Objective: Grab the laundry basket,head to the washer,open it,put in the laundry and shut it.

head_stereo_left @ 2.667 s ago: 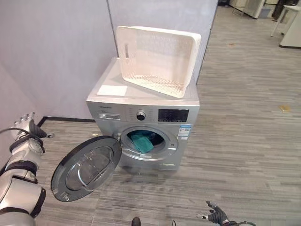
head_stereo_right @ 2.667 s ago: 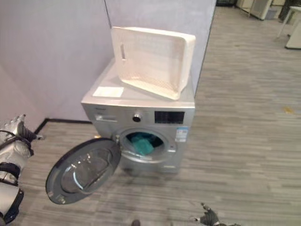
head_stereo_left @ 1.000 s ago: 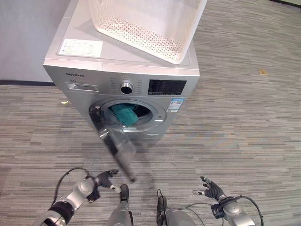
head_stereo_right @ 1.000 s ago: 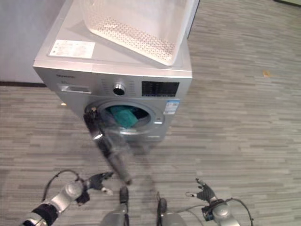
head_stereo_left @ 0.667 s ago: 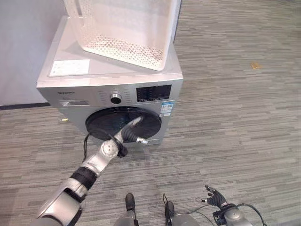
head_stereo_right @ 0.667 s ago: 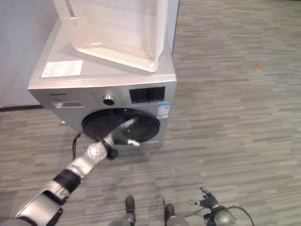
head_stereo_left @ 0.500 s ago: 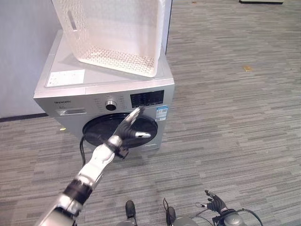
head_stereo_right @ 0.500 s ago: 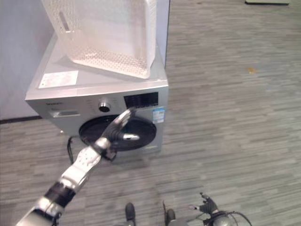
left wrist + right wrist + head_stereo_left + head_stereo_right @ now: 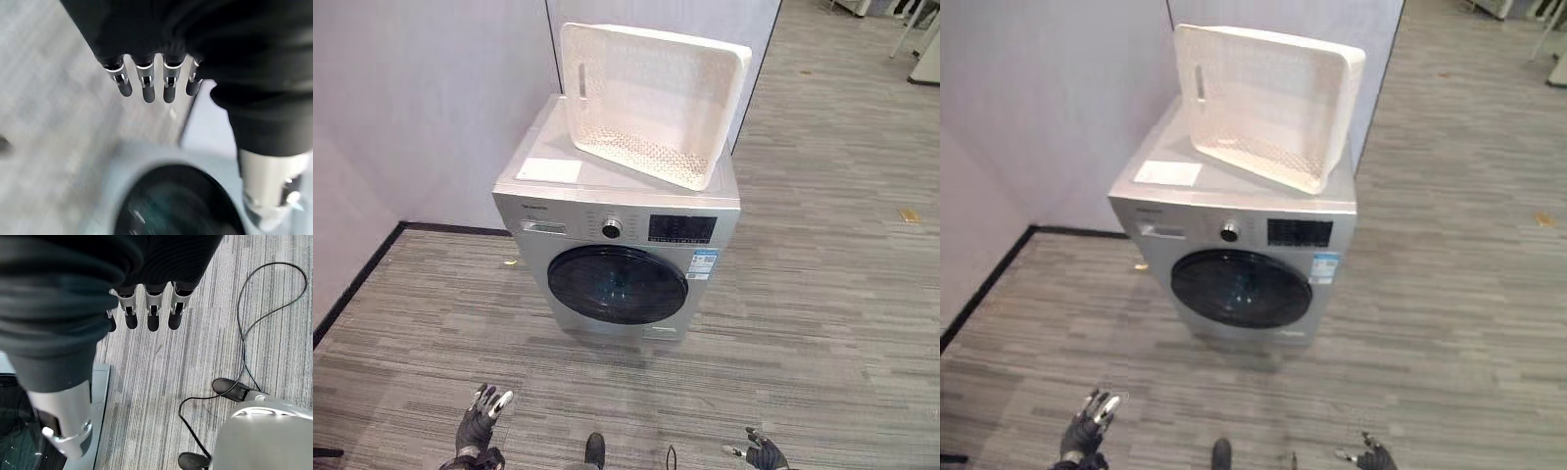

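Since the earlier frames the left hand (image 9: 478, 423) has come off the washer door and dropped low to the robot's left, while the camera has pulled back to show the whole machine. From the left eye view, the washer (image 9: 619, 250) stands against the grey wall with its round dark door (image 9: 617, 285) shut, a hint of teal laundry (image 9: 619, 284) showing through the glass. On top of it the white laundry basket (image 9: 651, 102) sits tipped, its open side facing forward, and a white sheet (image 9: 549, 169) lies flat beside it on the lid. Low at the right, the right hand (image 9: 763, 452) hangs above the striped floor (image 9: 842, 323), well apart from the washer. The right eye view gives the same arrangement, with the left hand's fingers (image 9: 1097, 406) spread. In the left wrist view the left hand's fingers are straight and hold nothing, with the dark door glass beyond them. In the right wrist view the right hand's fingers likewise reach out straight and empty over the floor.
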Motion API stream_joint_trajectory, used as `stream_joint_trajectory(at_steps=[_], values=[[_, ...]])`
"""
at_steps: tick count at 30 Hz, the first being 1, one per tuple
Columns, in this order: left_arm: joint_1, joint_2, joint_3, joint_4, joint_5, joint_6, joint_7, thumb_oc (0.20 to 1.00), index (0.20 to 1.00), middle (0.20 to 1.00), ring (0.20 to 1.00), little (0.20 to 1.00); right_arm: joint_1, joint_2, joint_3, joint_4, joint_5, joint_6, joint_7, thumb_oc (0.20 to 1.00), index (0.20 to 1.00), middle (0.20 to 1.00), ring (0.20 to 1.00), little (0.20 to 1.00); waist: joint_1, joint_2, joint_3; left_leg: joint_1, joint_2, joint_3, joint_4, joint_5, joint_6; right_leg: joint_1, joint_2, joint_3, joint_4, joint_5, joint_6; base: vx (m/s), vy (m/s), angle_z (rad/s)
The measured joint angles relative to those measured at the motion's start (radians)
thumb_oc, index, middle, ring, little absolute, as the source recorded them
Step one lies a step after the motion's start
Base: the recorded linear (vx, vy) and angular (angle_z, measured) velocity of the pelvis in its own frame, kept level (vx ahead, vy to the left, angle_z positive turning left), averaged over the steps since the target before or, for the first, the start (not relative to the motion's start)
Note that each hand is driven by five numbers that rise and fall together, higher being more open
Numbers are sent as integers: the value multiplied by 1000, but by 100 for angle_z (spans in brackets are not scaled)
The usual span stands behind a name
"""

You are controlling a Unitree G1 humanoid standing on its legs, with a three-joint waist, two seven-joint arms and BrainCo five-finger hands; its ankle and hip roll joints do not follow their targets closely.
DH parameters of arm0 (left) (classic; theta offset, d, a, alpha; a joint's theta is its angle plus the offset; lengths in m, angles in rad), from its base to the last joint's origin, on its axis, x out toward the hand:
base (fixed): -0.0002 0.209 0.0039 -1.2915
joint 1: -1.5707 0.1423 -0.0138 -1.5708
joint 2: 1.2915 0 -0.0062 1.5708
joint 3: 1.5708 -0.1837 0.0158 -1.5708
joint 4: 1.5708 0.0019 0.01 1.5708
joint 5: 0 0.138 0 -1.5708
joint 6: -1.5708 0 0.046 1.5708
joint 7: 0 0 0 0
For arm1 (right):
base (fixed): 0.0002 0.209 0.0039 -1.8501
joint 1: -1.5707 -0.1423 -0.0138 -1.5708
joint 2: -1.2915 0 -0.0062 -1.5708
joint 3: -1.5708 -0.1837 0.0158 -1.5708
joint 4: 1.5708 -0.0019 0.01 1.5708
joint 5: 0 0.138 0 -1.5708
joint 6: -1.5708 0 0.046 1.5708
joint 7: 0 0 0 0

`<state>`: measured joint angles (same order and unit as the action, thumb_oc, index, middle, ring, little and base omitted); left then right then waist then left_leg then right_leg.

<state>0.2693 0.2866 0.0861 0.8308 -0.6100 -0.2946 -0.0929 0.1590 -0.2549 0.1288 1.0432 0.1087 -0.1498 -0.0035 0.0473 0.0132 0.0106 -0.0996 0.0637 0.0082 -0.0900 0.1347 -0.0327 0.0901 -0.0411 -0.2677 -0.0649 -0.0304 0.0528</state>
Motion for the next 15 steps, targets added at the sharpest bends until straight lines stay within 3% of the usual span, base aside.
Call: stream_joint_trajectory(at_steps=[3,4,10,15], values=[[-15,-4,-1,129,35,-4,15,1000,1000,1000,1000,1000,-6,2,-3,77,5,-6,-18,1000,1000,1000,1000,1000,6,-3,-4,2,-2,-23,0,8,-8,17,3,-22,-7,2,-2,-80,-45,23],[-43,-11,-23,252,99,-10,52,1000,1000,1000,1000,1000,-5,3,-2,122,5,-5,-33,1000,1000,1000,1000,1000,10,-5,-4,12,-3,-32,0,6,-11,34,5,-33,-10,2,-2,-69,-42,22],[-92,-54,-27,399,159,4,100,1000,1000,1000,1000,1000,14,19,-2,193,6,-4,-61,1000,1000,1000,1000,1000,7,-3,-5,12,-4,-69,0,9,-16,50,11,-71,-5,-7,-11,-58,-26,18],[-105,-75,-31,391,153,9,111,1000,1000,1000,1000,1000,15,41,0,207,10,-2,-61,1000,1000,1000,1000,1000,6,-14,-10,12,-5,-76,2,9,-16,52,12,-76,-1,-15,-16,-11,-11,6]])
